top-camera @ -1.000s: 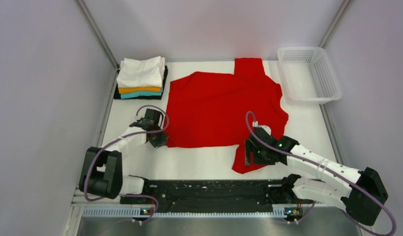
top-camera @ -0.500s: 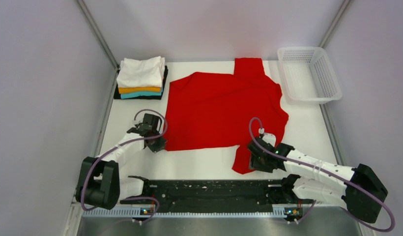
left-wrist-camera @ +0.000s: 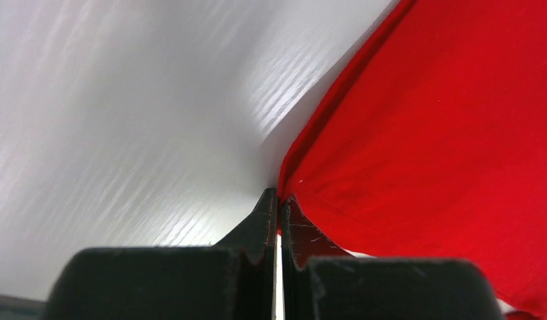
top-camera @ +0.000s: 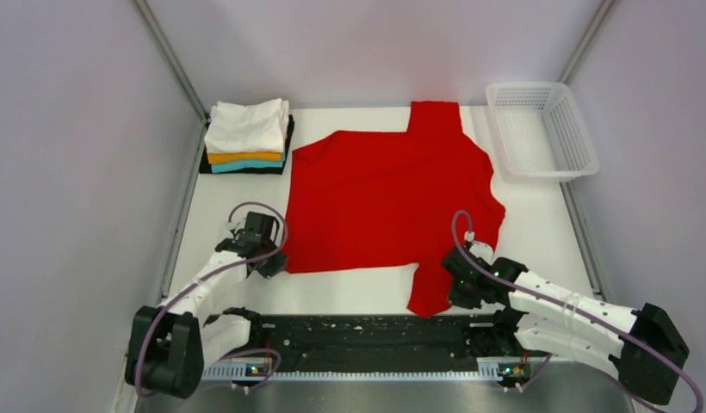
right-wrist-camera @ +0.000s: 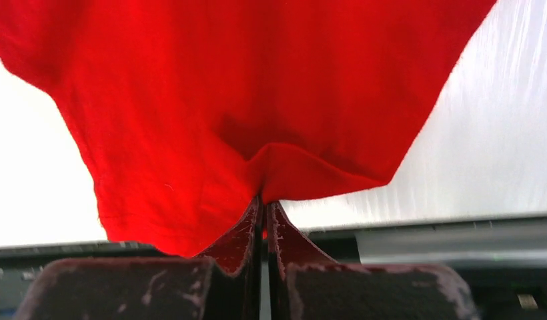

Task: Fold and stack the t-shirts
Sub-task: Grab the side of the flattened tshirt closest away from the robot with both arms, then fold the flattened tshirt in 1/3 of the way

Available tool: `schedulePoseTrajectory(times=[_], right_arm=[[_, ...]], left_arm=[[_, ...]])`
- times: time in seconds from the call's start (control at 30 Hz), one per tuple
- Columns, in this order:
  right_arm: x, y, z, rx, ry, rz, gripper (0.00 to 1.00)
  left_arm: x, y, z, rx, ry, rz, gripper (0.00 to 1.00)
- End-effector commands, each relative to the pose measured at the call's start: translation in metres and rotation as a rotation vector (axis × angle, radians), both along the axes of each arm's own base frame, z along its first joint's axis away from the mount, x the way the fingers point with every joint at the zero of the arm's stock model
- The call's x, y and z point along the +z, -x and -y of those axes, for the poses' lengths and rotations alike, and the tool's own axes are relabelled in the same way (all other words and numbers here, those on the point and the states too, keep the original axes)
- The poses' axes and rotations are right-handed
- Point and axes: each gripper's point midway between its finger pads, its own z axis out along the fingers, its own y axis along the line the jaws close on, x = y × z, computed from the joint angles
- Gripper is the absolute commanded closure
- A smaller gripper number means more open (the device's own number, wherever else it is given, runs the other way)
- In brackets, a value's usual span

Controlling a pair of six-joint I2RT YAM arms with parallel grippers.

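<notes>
A bright red t-shirt (top-camera: 388, 198) lies spread over the middle of the white table (top-camera: 548, 224), one sleeve pointing to the far edge and one hanging toward the near edge. At its near left corner my left gripper (top-camera: 275, 266) is shut on the red t-shirt's hem (left-wrist-camera: 304, 180). My right gripper (top-camera: 455, 288) is shut on the edge of the near sleeve (right-wrist-camera: 257, 133), the cloth bunched at its tips (right-wrist-camera: 265, 202). A stack of folded t-shirts (top-camera: 246, 138), white on top over orange, teal and black, sits at the far left corner.
A white plastic mesh basket (top-camera: 541, 129) stands at the far right corner beside the shirt. Grey walls close in the table on the left, right and back. A black rail (top-camera: 375, 337) runs along the near edge between the arm bases.
Both grippers have moved slightly toward the near edge, the left dragging the red t-shirt's near hem with it. The right gripper has closed on the sleeve; the left has stayed shut.
</notes>
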Motion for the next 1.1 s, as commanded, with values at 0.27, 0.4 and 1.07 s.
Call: schedulePoseTrajectory(times=[0.27,0.4,1.07], right_arm=[[0.051,0.077,0.008,0.001,-0.085,-0.304,1.0],[0.064,0.05,-0.005,0.039,-0.107,-0.182,1.0],[0.139,-0.099,-0.022,0.054,-0.084,0.116,0.98]], left_arm=[[0.022,0.052,-0.013,0.086,0.018,0.001,1.0],[0.041,0.034,0.003,0.051,0.103,0.102,1.0],[0.088,-0.08,0.004,0.135,0.037,0.245,1.0]])
